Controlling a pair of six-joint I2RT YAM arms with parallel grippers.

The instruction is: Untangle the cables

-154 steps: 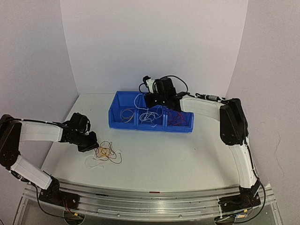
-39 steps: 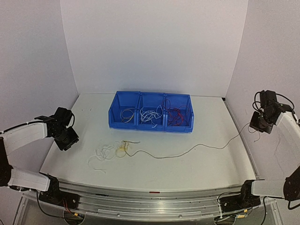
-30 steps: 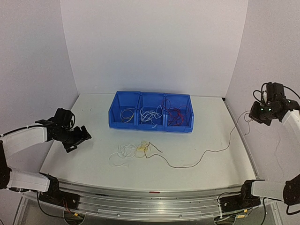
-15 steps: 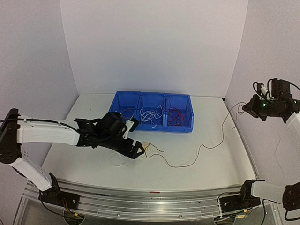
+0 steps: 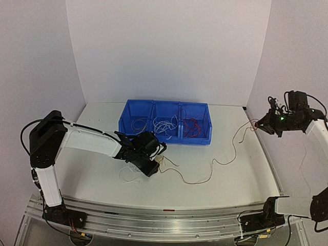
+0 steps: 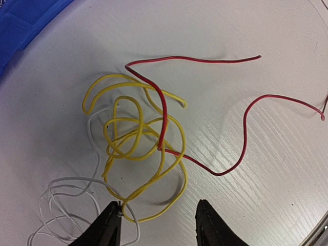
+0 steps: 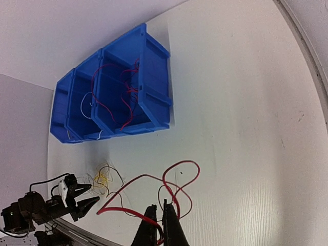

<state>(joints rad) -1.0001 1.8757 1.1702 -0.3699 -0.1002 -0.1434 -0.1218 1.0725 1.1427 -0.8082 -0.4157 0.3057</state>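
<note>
Currently, left gripper [image 6: 159, 228]: jaws roughly half apart, nothing held; you have them low over the tangle [image 5: 146, 165].
Tangle, place: on the table [image 5: 230, 189], left of its middle, toward the near edge, just in front of the blue bin [image 5: 164, 139].
Yellow cable [image 6: 139, 155]: coiled in overlapping loops with no single heading; its lowest bend lies between the left fingertips, one fingertip just at the strand.
White cable [image 6: 66, 180]: loose rings on the left-edge side of the yellow coil, one loop reaching between the open jaws.
Red cable [image 6: 165, 117]: threads through the yellow loops; one free end sticks out past the coil, away from the jaws.
Red cable, long axis: left to right across the table, wavy, rising off it at the right edge.
Right gripper [image 7: 160, 228]: jaws closed, pinching the red cable near its end; you hold it raised above the right edge.
Bin: far side of the table, middle; three compartments, each holding more thin wires.
</note>
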